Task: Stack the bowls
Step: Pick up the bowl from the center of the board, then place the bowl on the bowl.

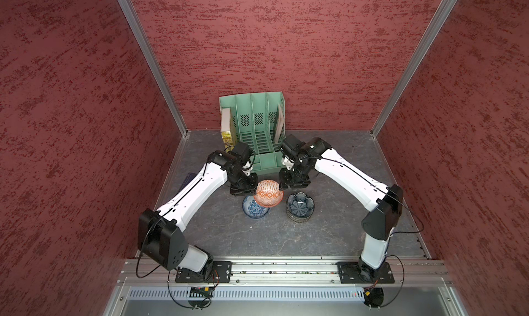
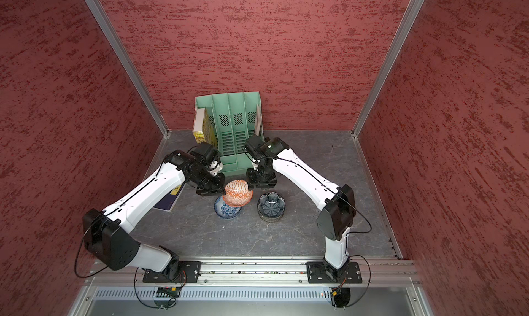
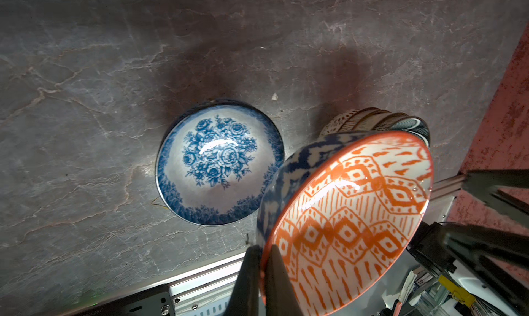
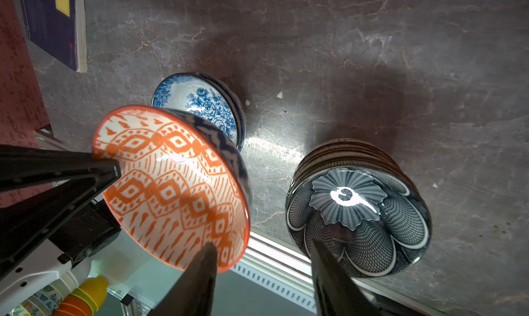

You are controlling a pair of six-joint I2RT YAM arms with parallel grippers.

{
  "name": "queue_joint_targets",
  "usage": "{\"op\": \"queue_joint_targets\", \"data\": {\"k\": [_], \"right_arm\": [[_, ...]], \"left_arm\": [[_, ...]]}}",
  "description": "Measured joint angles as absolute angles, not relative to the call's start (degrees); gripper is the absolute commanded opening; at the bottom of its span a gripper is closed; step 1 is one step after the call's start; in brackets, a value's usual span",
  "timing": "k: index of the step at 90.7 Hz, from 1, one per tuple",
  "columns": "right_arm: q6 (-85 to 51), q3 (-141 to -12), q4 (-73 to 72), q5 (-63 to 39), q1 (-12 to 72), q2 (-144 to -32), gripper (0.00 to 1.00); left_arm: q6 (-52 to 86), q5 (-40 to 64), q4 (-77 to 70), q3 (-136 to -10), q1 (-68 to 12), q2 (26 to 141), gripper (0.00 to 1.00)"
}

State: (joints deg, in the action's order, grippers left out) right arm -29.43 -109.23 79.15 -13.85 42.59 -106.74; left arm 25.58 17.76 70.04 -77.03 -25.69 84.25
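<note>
The orange-red geometric bowl point(image 1: 268, 193) point(image 2: 237, 194) hangs tilted above the table between both arms. My left gripper point(image 3: 262, 247) is shut on its rim point(image 3: 349, 214), one finger inside and one outside. My right gripper point(image 4: 262, 244) is open, one finger just beside the far rim of this bowl point(image 4: 171, 180), gripping nothing. A blue-white floral bowl point(image 1: 253, 208) point(image 3: 217, 163) sits on the table partly under the held bowl. To the right stands a stack of bowls point(image 1: 300, 205) topped by the dark flower-shaped bowl point(image 4: 357, 214).
A green file organiser point(image 1: 254, 128) with a yellow box point(image 1: 227, 131) in it stands at the back, just behind both wrists. A dark blue book point(image 2: 171, 197) point(image 4: 57, 22) lies under the left arm. Red walls enclose the dark stone tabletop point(image 1: 257, 237).
</note>
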Motion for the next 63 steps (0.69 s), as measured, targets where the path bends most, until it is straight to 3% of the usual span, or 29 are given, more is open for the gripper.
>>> {"op": "queue_joint_targets", "data": {"k": [29, 63], "right_arm": [[-28.6, -107.6, 78.8, -9.5, 37.7, -101.6, 0.6], [-27.6, -95.4, 77.0, -7.2, 28.0, -88.4, 0.6]], "left_arm": [[25.1, 16.2, 69.4, -72.5, -20.8, 82.0, 0.0], [25.1, 15.7, 66.3, -68.1, -18.9, 81.3, 0.0]]}}
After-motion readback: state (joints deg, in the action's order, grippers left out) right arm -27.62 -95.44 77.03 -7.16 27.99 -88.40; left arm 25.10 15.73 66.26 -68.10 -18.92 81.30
